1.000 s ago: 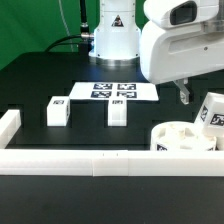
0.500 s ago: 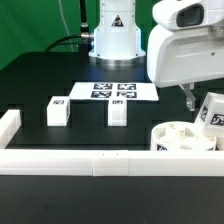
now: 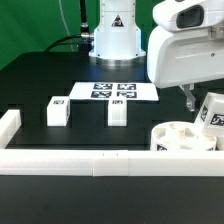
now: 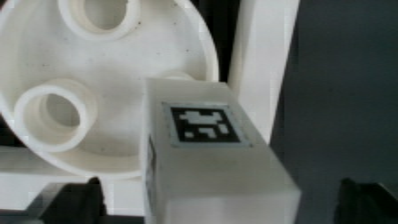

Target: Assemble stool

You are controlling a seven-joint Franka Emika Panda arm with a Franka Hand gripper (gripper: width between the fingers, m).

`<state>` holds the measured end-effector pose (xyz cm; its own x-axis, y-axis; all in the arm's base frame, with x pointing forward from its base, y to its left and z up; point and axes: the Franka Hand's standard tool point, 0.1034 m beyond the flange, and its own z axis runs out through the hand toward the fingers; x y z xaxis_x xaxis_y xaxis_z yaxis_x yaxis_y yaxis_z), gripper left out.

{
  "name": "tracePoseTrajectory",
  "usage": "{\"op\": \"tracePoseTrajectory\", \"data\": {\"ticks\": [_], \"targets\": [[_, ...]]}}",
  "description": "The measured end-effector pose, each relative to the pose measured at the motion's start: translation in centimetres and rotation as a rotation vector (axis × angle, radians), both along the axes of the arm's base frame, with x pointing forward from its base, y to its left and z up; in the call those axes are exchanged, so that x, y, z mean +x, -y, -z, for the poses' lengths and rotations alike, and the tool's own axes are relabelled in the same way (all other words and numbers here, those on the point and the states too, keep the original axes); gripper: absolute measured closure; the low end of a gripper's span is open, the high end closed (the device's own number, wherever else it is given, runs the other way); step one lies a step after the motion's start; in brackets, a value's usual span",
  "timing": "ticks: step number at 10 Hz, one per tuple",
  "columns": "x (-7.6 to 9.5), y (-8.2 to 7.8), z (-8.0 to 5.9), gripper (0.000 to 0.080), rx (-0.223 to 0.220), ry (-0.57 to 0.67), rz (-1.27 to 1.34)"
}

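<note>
The round white seat (image 3: 183, 136) lies by the front rail on the exterior view's right, and the wrist view shows two of its sockets (image 4: 55, 112). A tagged white leg (image 3: 209, 112) stands tilted at the seat's far right edge. In the wrist view this leg (image 4: 210, 150) sits between my fingers with a gap on each side. My gripper (image 3: 197, 99) is open around it and does not touch it (image 4: 222, 205). Two more tagged legs (image 3: 57, 110) (image 3: 118, 110) stand on the black table at the left and middle.
The marker board (image 3: 115, 92) lies flat behind the two loose legs. A long white rail (image 3: 100, 160) runs along the front, and another rail (image 3: 8, 128) closes the left side. The robot base (image 3: 112, 40) stands at the back.
The arm shifted to the exterior view's right a second ago and has barely moved since. The tilted leg by the seat sits in the same place as before.
</note>
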<state>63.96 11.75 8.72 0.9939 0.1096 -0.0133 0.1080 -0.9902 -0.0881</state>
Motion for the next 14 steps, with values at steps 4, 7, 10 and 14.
{"op": "tracePoseTrajectory", "data": {"ticks": [4, 7, 10, 14], "targets": [[-0.24, 0.48, 0.3, 0.0265, -0.008, 0.017, -0.014], [-0.25, 0.5, 0.35, 0.0464, -0.007, 0.018, -0.031], [-0.26, 0.46, 0.35, 0.0464, -0.006, 0.016, -0.012], [-0.59, 0.27, 0.44, 0.0462, -0.001, 0.035, 0.331]]}}
